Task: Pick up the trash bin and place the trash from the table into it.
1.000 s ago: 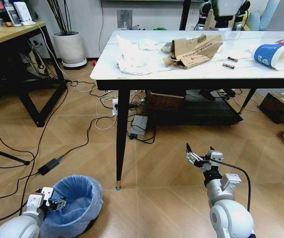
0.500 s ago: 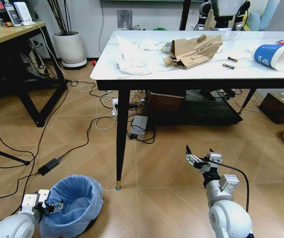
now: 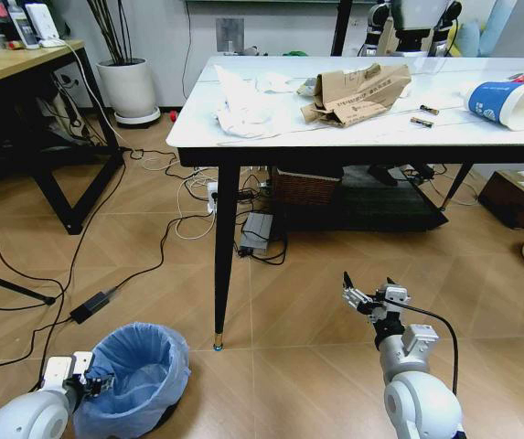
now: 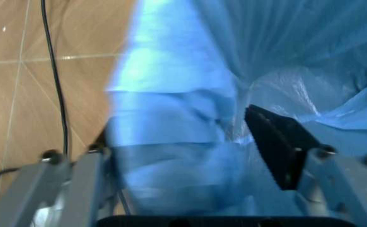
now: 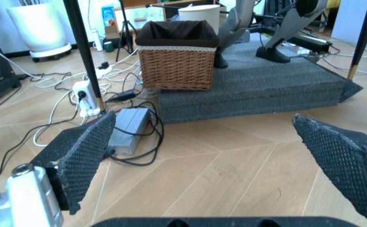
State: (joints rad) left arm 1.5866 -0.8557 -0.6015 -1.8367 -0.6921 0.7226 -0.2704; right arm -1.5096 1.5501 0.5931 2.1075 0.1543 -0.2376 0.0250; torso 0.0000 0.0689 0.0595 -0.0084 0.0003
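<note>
A small round trash bin lined with a crinkled light-blue plastic bag stands on the wooden floor, low at the robot's left, near one black leg of the table. The inside of the bag looks empty as far as the head view shows. The left gripper sits at the bin's near rim. In the left wrist view its jaws straddle the bag-covered rim, one dark finger inside the bin and the other outside, but whether they press the rim cannot be told.

The right gripper hangs above bare floor at the robot's right, jaws spread wide and holding nothing.

On the white marble-look tabletop lies the trash: crumpled white tissues, a crumpled brown paper bag and a blue-and-white paper cup on its side. Under the table a wicker basket with a dark lining stands beside a grey foam mat.
</note>
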